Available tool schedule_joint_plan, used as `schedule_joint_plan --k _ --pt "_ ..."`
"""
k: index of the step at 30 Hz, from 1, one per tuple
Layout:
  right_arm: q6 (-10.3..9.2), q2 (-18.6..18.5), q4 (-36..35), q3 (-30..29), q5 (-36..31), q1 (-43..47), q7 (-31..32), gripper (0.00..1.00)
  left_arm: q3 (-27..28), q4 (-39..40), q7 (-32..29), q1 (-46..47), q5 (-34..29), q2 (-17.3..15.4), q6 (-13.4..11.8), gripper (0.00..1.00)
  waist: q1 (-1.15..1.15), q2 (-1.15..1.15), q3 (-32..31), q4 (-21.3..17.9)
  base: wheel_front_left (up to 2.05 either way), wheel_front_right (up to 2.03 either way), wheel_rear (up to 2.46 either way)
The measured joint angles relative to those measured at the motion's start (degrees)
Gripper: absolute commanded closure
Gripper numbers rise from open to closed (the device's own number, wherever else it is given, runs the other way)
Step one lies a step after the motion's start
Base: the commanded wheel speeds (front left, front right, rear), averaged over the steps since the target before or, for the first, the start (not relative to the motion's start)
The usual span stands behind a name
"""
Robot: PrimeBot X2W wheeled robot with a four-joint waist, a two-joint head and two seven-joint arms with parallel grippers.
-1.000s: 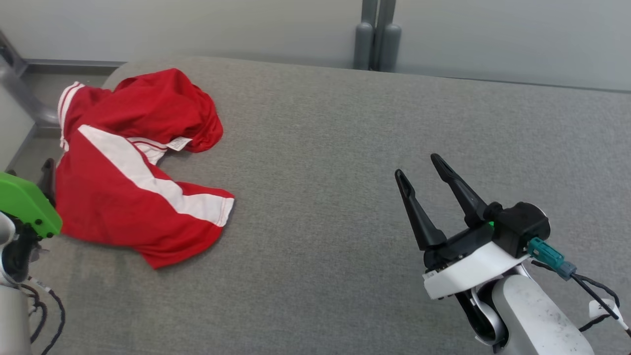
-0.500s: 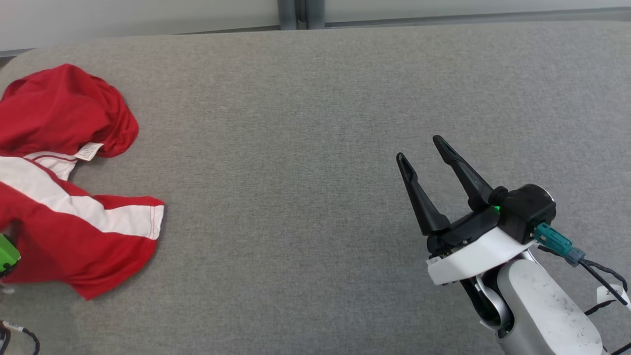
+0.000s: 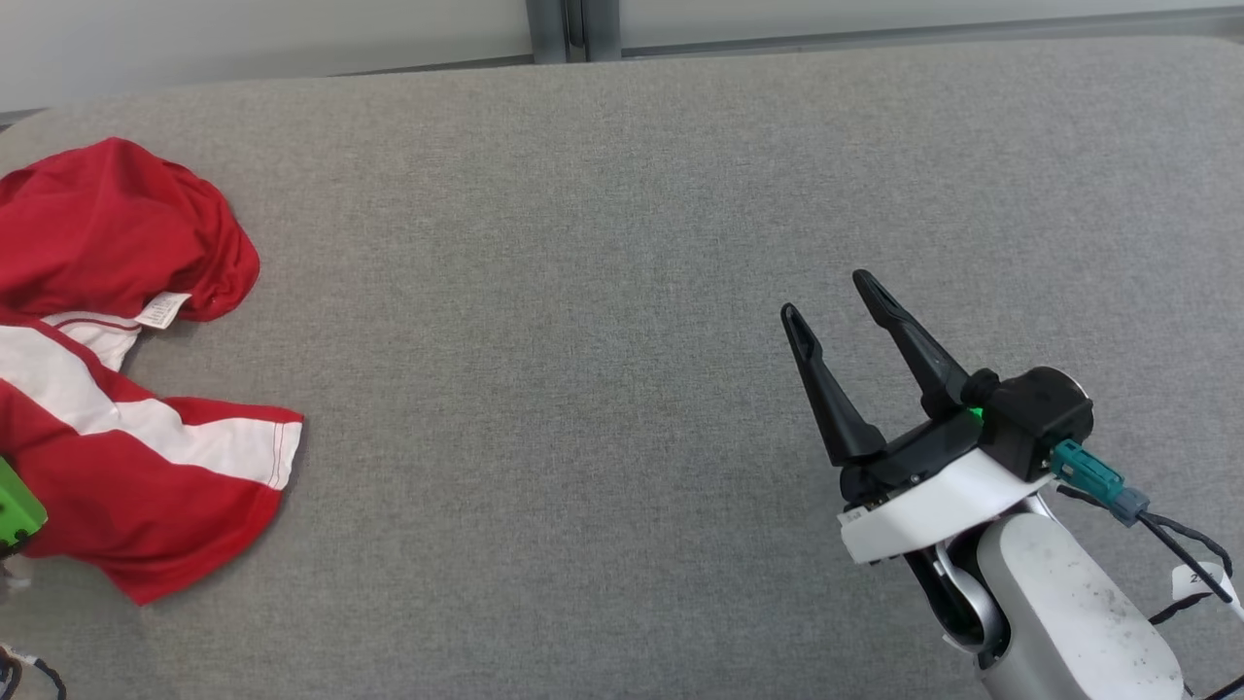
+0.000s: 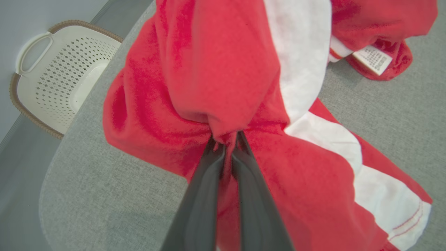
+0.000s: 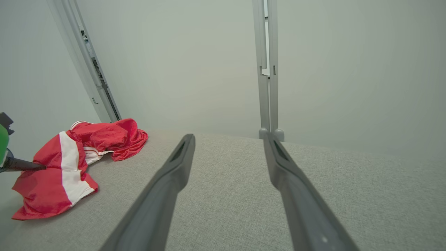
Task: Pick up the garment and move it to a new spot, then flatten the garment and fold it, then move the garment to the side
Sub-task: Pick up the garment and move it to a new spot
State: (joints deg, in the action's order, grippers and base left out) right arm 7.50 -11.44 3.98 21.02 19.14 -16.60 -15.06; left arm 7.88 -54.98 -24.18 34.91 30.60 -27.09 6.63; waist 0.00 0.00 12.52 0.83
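Note:
The garment [image 3: 126,408], red with a broad white stripe, lies crumpled at the far left of the grey padded table [image 3: 583,292]. In the left wrist view my left gripper [image 4: 226,141] is shut on a bunched red fold of the garment [image 4: 223,80], near the table's rounded left edge. Its green wrist cover [image 3: 15,510] shows at the head view's left edge. My right gripper [image 3: 824,295] stands open over bare table at the right, far from the cloth. The right wrist view shows my right gripper [image 5: 229,136] with nothing between its fingers and the garment [image 5: 69,164] far to its left.
A white perforated basket [image 4: 59,73] stands on the floor just past the table's left edge. A grey wall with a vertical post [image 3: 564,29] runs behind the table. Bare grey surface stretches between the garment and my right gripper.
The head camera has swung right, so the garment now sits at the picture's left edge. My left gripper has shut on a fold of the garment. The right gripper has stayed open but moved a little.

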Motion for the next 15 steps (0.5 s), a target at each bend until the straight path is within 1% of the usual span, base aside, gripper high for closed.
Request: schedule_joint_plan --k 4,7,10,12,15 --pt "0.00 1.1 0.5 -0.3 0.1 1.2 0.0 0.00 -2.6 2.4 2.1 0.5 -1.6 -1.0 0.5 1.00 0.00 0.00 -2.0 0.3 0.00 0.00 0.00" --pt "0.00 1.9 0.8 -1.2 0.3 2.4 0.0 0.00 -5.4 6.3 2.7 0.7 -2.5 -2.1 0.7 1.00 0.00 0.00 -4.0 0.5 0.00 0.00 0.00" --pt "0.00 2.8 0.9 -2.0 0.4 3.5 0.0 0.00 -9.0 12.5 2.4 0.7 -1.9 -2.5 0.7 1.00 0.00 0.00 -6.2 0.6 0.00 0.00 0.00" --pt "0.00 3.2 0.9 -2.6 0.4 4.6 0.0 0.00 -11.7 18.1 1.5 0.5 -1.1 -2.8 0.7 1.00 0.00 0.00 -7.8 0.5 0.00 0.00 0.00" --pt "0.00 3.5 0.8 -3.4 0.3 5.8 0.0 0.00 -14.5 26.3 0.4 -0.2 -0.4 -4.0 0.8 1.00 0.00 0.00 -9.9 0.4 0.00 0.00 0.00"
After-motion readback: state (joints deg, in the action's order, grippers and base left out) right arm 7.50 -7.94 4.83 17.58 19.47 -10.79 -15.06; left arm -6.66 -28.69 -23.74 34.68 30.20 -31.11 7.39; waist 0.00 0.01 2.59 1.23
